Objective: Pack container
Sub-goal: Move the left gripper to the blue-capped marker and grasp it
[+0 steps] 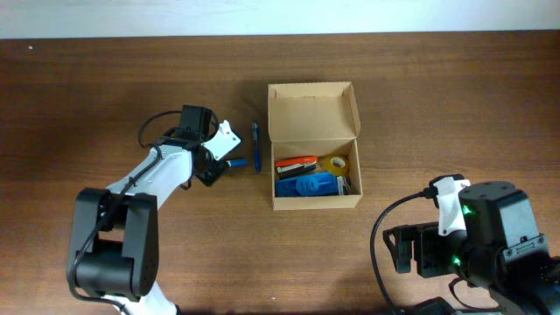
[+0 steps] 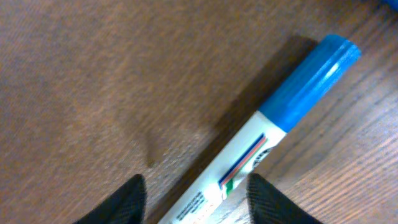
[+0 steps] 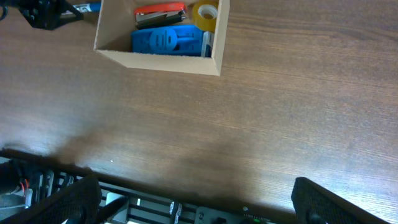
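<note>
The container (image 1: 313,98), a tan cardboard box with its flap lid open, sits at table center. It also shows in the right wrist view (image 3: 155,61). Inside are an orange stapler (image 1: 297,164), a yellow tape roll (image 1: 337,164) and a blue object (image 1: 308,185). A white marker with a blue cap (image 2: 273,134) lies on the table left of the box (image 1: 236,163). My left gripper (image 2: 199,205) is open, its fingers on either side of the marker's body with gaps; overhead it is at the marker's left end (image 1: 214,163). My right gripper (image 3: 196,208) is open and empty near the front edge (image 1: 413,249).
A blue pen (image 1: 256,146) lies on the table between the marker and the box's left wall. The wooden table (image 1: 105,96) stretches wide around the box. The table's front edge and the arm's frame (image 3: 155,208) show below the right gripper.
</note>
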Robot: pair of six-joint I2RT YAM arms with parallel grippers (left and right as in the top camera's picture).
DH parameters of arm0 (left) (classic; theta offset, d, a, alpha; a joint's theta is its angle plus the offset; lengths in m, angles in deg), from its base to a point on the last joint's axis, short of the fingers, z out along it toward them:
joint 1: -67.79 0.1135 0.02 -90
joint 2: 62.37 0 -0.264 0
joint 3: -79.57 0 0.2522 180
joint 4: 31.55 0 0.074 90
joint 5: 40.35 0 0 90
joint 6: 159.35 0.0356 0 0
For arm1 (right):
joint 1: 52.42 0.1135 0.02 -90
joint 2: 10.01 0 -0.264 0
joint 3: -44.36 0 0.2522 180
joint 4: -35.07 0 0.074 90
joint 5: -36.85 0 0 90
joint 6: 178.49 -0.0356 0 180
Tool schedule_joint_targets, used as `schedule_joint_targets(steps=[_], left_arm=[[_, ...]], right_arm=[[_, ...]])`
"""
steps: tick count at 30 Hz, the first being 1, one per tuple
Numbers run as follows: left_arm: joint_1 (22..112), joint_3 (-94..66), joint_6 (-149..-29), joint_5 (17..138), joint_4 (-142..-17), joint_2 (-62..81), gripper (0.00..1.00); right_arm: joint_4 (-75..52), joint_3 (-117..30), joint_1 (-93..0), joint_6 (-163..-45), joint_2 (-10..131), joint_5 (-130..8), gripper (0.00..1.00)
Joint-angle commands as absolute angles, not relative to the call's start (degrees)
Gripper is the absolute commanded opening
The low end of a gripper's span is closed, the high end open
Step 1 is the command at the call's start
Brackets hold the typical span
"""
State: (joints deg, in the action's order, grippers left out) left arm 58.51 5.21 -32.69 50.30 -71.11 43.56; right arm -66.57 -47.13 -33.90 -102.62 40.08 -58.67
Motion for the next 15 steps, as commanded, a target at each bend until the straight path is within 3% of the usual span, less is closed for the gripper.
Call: schedule_joint_targets(steps=[1, 5, 10, 15], left_arm=[[58.97, 5.89, -32.01, 54.98, -71.51, 45.94, 0.41], [59.78, 5.89, -32.31, 57.66, -72.12, 45.94, 0.32], [60.96, 5.89, -32.95, 58.08, -74.92, 45.94, 0.10], [61.09, 5.86, -35.66, 58.06, -76.45, 45.94, 0.05]], right_arm=[[-66.37, -47.72, -33.57, -102.38, 39.86, -58.71, 0.99], [-66.35, -47.72, -33.57, -102.40, 39.86, -58.71, 0.99], [-66.37, -47.72, -33.57, -102.38, 39.86, -58.71, 0.99], [-66.37, -47.72, -33.57, -102.38, 39.86, -58.71, 0.99]])
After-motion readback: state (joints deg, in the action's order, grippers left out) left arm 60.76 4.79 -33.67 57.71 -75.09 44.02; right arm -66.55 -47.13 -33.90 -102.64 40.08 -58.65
